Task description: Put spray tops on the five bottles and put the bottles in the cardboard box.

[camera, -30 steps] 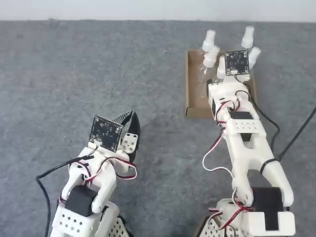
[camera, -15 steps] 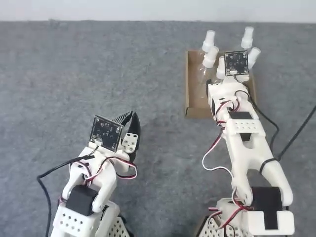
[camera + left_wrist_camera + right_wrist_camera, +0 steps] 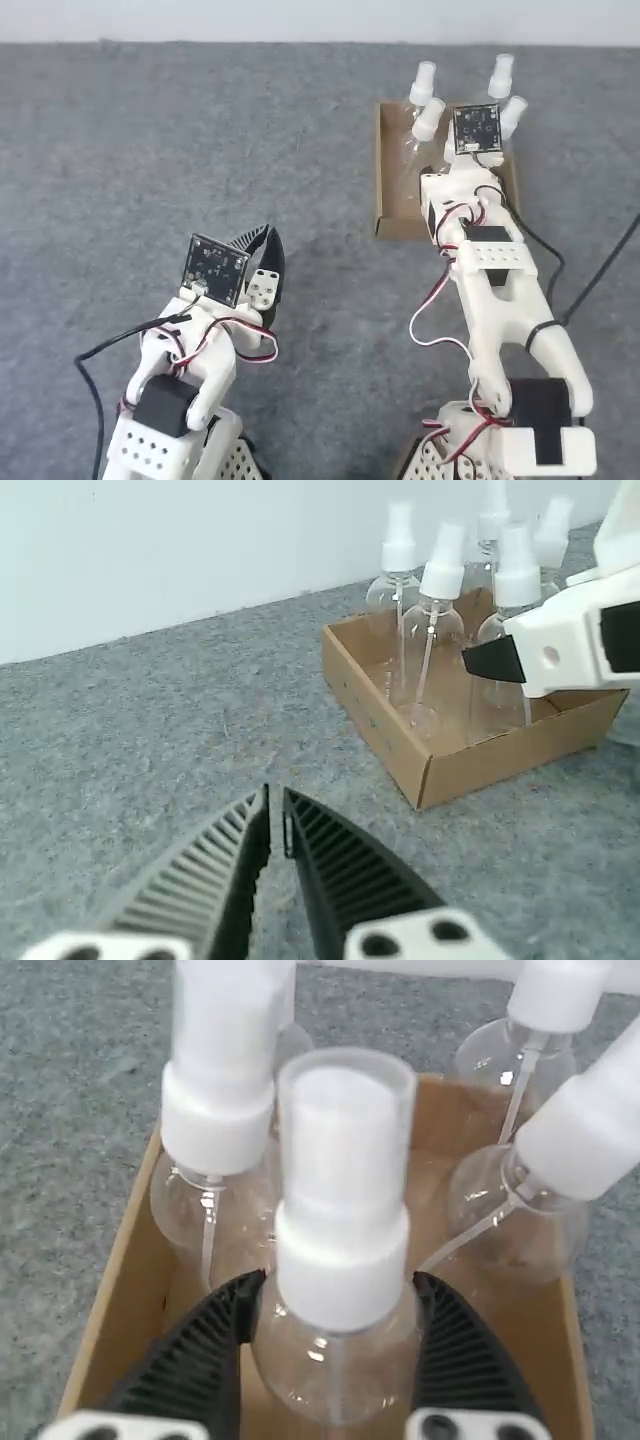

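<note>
Right claw [image 3: 335, 1290] has let go, its fingers parted around the shoulder of a clear spray bottle [image 3: 340, 1210]. That one's standing upright in the cardboard box [image 3: 392, 215] with its white spray top [image 3: 345, 1110] already on. The four other bottles [image 3: 398, 590] are in the box too, all capped and crowded right beside it. Left claw [image 3: 276, 810] hangs fairly high over the grey mat [image 3: 150, 150], well apart from the box, fingers pretty much together with nothing between them.
</note>
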